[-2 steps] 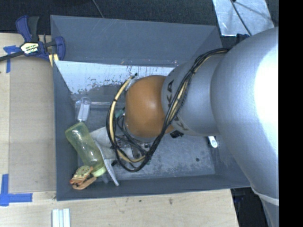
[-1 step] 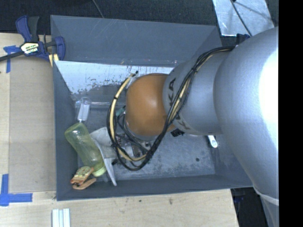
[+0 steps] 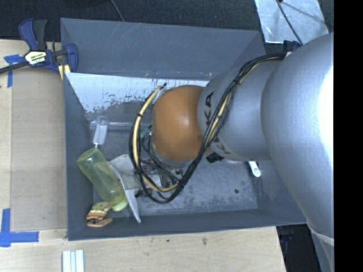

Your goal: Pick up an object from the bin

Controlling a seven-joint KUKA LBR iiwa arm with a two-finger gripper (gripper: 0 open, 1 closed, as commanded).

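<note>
The thing nearest the pincer (image 3: 157, 179) is a pale flat plastic piece (image 3: 123, 169). It lies on the floor of the bin (image 3: 170, 44), low and to the left of the middle, and it runs down to a thin point. The pincer hangs just beside its right edge. We cannot see anything held in the pincer, and we cannot tell if it is wide or narrow, because the round orange cover (image 3: 176, 123) and the dark cables (image 3: 138, 143) sit over it. A see-through yellow-green bottle (image 3: 102, 177) lies tilted right against the left side of the plastic piece. A small brown and tan thing (image 3: 99, 215) sits just below the bottle, near the bin's front left corner. Above the bottle lies a small clear thing (image 3: 101, 130). A little white thing (image 3: 254, 169) lies far off on the right, by the big grey arm (image 3: 283, 106).
</note>
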